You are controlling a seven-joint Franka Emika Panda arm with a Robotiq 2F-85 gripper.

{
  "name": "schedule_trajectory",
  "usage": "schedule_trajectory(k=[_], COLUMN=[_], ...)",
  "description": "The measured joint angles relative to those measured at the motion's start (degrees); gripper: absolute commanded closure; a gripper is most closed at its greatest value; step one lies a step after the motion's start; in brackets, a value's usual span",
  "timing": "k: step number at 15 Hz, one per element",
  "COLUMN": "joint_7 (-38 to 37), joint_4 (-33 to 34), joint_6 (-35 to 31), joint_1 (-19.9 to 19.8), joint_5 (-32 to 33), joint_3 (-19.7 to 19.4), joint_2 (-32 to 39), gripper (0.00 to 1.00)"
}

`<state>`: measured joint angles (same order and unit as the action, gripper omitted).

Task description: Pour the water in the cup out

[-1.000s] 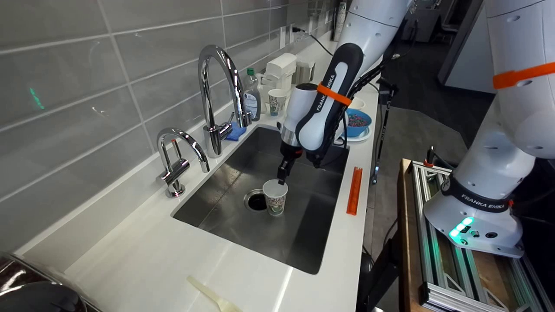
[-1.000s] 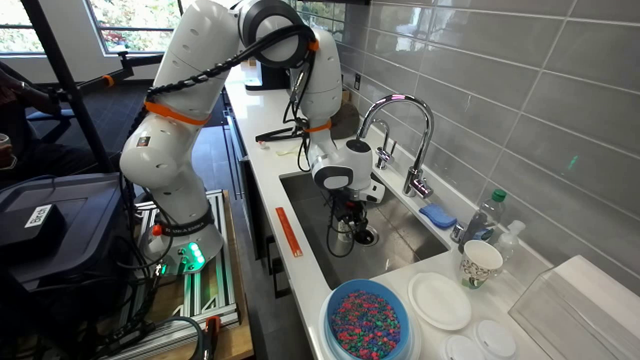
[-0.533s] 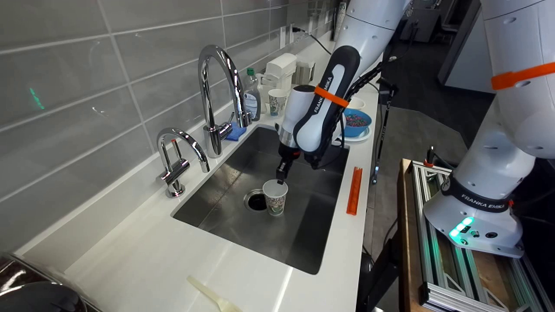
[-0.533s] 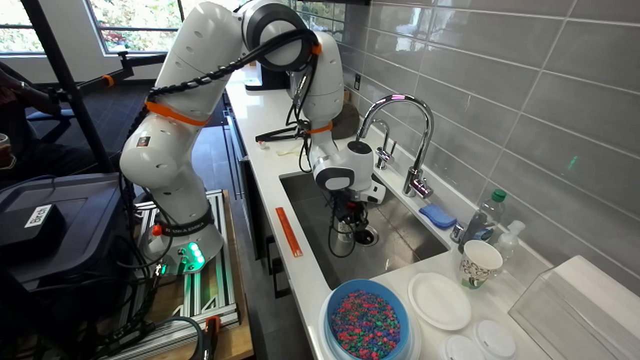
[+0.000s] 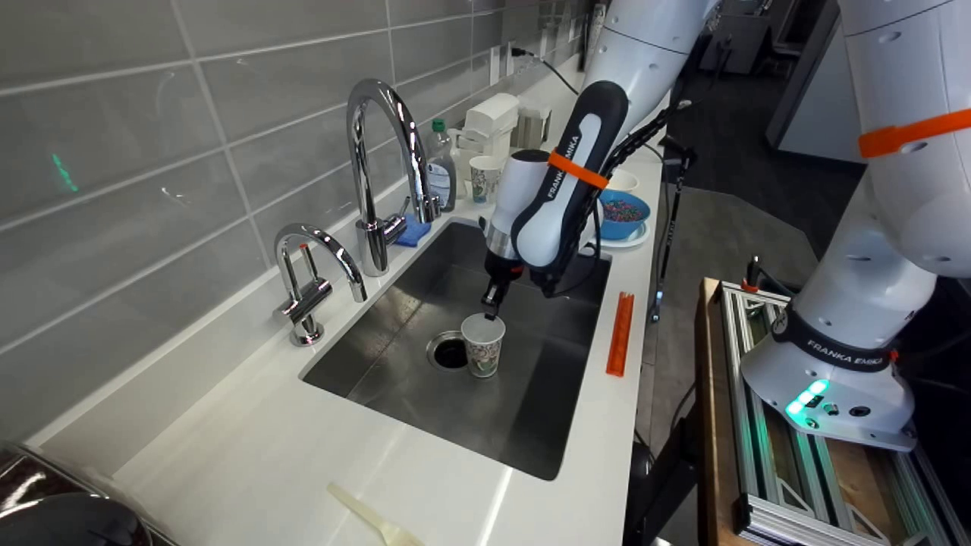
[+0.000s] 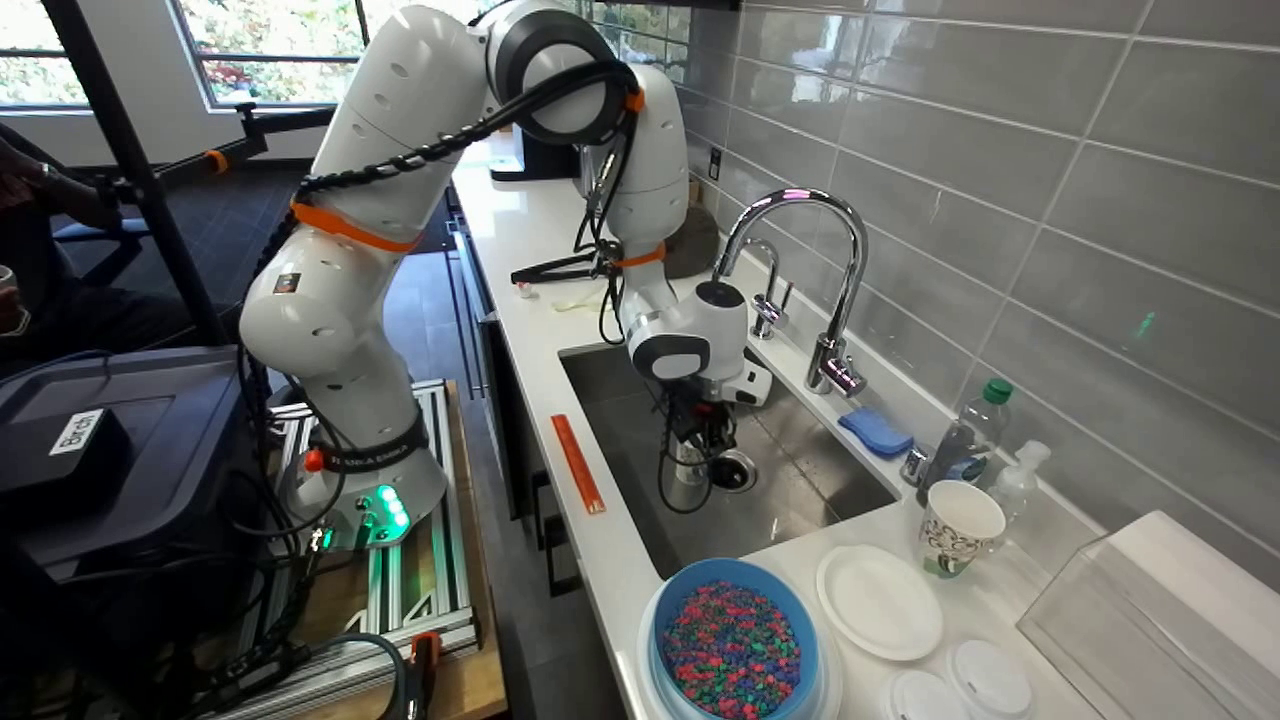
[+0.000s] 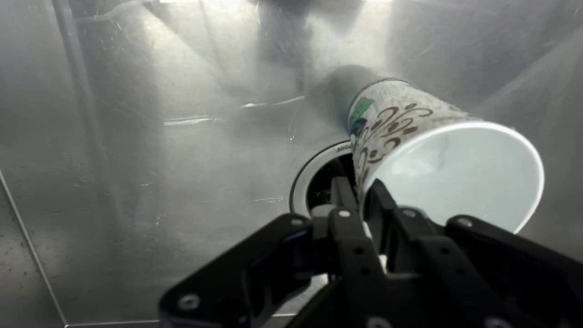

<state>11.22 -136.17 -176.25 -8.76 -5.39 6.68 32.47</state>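
Vs. a second ago, in an exterior view: my arm has shifted slightly toward the left of the frame, and the cup sits slightly further right. Orange strip, blue bowl and sponge unmoved.

Cup stands upright in the sink, near centre frame, just right of the drain.

Materials: cup is papery, white, slightly tapered, round rim, brown swirls plus a green patch outside, smooth and pale inside. Sink is a steel box with rounded corners; fine scratches and streaky reflections in the wrist view. Drain = metal ring round a dark hole. Faucet, upper left of centre, is a tall chrome hook; smaller chrome tap below and left of it. Strip lies flat on the smooth white counter, right of the sink. Bowl is round, filled with grainy red, green and blue bits. Glossy gray tiles behind.

My gripper: black fingers nearly together at the cup's rim, just right of and below centre in the wrist view. One's inside the cup, one's outside, cup wall between. Can't tell if they're actually pinching it.
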Motion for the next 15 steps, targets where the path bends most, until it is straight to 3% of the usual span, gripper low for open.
schedule_trajectory(k=[10, 15], joint_7=[0.0, -0.5], joint_4=[0.0, -0.3], joint_6=[0.0, 0.0], joint_1=[-1.0, -0.4], joint_5=[0.0, 0.1], joint_3=[1.1, -0.5], joint_2=[0.0, -1.4], gripper=[0.99, 0.99])
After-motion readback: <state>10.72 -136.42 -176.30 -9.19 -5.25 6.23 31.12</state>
